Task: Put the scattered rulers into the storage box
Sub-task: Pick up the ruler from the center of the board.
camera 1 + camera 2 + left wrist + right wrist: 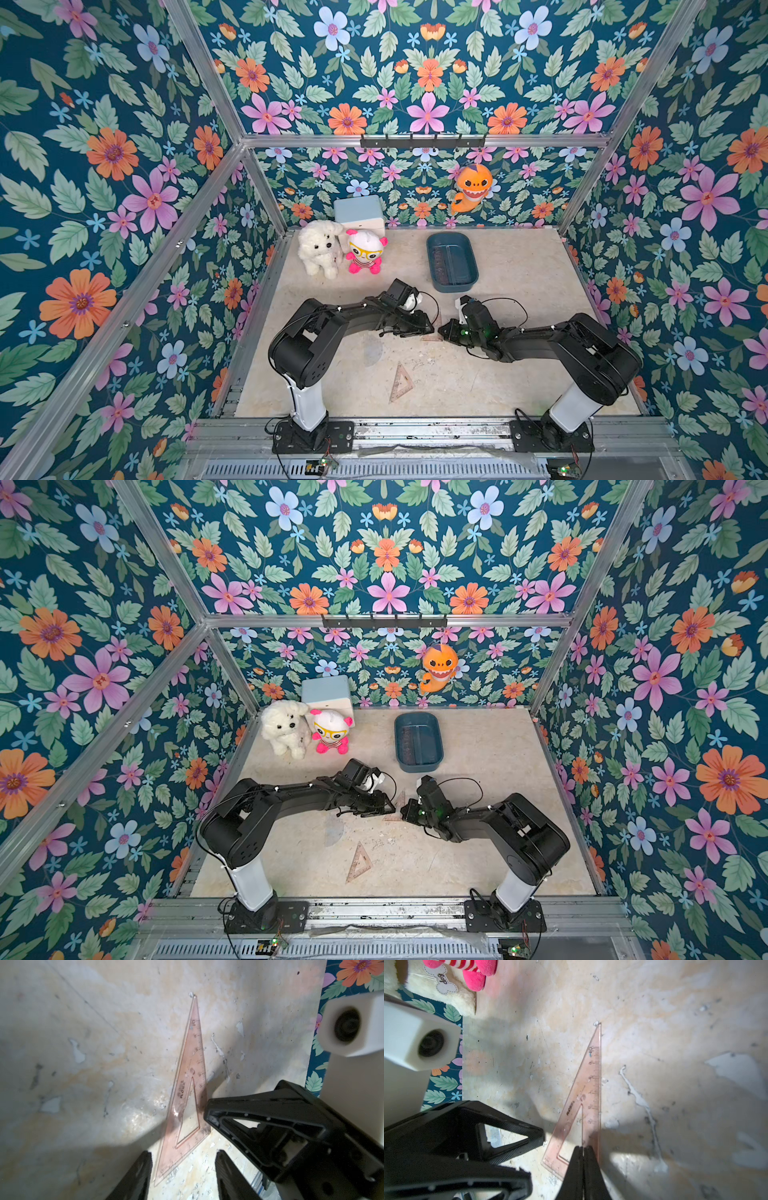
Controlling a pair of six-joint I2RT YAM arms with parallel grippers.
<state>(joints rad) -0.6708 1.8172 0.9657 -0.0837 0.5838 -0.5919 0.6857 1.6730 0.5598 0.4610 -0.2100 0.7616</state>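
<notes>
Set square of transparent brownish-pink plastic (180, 1097) (592, 1086) lies flat near the middle of the pale, scuffed tabletop (519, 332), between the two arms' tips in both top views. The left gripper (184, 1153) stands open, fingers straddling the triangle's short edge. The right gripper (582, 1149) is closed tight over that same wide end; contact is unclear. The dark teal-blue shallow plastic storage box (453, 287) sits toward the far edge, brownish straight rulers (441, 259) inside. A second pink triangular set square (401, 382) lies near the front edge.
</notes>
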